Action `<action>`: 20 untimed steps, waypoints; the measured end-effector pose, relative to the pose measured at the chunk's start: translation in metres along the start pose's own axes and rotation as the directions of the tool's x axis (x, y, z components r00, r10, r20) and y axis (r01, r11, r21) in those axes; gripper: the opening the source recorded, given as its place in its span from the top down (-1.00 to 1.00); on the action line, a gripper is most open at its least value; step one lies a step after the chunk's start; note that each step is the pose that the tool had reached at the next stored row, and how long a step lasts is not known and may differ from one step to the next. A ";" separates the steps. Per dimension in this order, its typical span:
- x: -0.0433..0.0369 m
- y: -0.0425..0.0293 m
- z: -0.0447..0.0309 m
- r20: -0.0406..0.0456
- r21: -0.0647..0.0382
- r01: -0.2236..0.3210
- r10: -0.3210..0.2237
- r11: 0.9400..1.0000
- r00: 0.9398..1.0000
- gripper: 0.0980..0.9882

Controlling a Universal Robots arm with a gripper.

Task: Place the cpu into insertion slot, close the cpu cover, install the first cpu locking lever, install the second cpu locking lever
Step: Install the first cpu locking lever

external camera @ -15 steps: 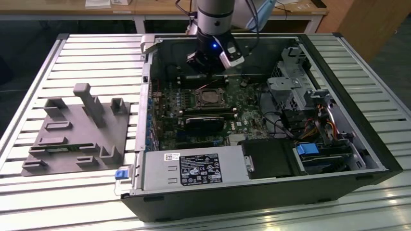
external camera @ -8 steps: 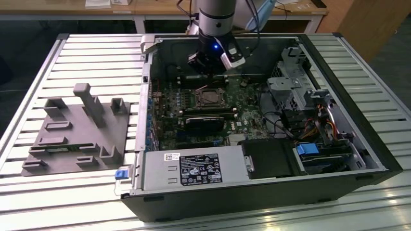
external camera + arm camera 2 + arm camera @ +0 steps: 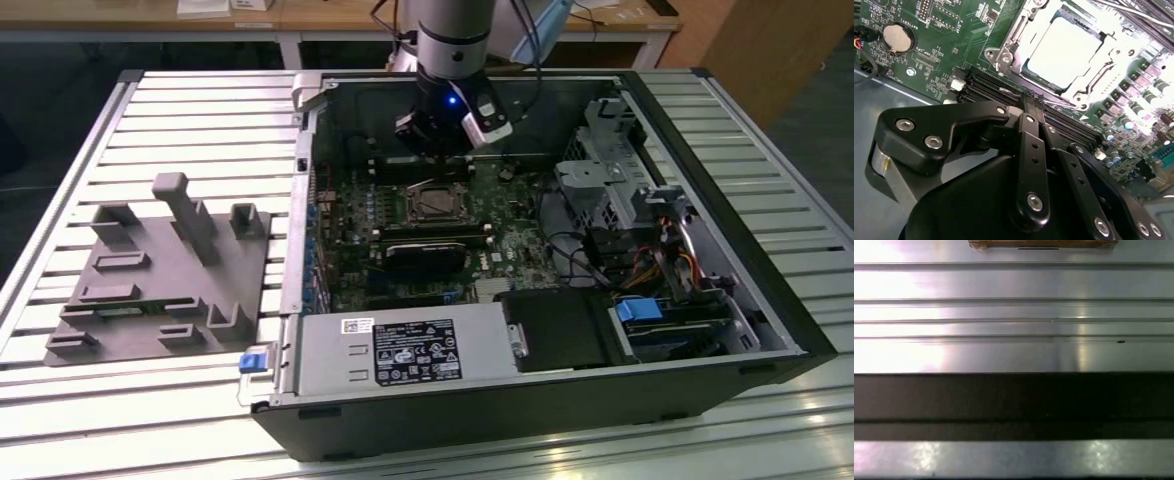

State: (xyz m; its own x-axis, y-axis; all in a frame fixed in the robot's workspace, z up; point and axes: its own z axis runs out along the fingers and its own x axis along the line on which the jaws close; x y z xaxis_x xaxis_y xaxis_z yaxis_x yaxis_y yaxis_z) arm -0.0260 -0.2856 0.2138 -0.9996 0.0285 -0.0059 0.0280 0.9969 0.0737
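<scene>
The black fingers (image 3: 1034, 102) sit pressed together with nothing in them, close beside the cpu (image 3: 1064, 52); it lies flat in the insertion slot (image 3: 1041, 75), cpu cover (image 3: 1019, 30) down around it.

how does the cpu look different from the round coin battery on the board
In the second wrist view, the cpu is a pale square plate, while the coin battery is a small silver disc. The cpu sits framed by the silvery cpu cover; the coin battery sits in a dark round holder. Both lie flat on the green circuit board.
</scene>
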 end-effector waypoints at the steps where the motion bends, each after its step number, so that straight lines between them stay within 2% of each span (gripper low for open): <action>1: -0.0006 0.0000 0.0008 0.000 0.000 0.000 0.000 1.000 1.000 0.98; 20: -0.0091 -0.0006 0.0136 0.000 0.000 0.000 0.000 1.000 1.000 0.98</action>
State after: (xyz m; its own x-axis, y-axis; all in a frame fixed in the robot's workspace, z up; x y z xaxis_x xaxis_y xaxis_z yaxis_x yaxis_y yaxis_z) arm -0.0168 -0.2854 0.2002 -0.9996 0.0285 -0.0057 0.0280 0.9969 0.0737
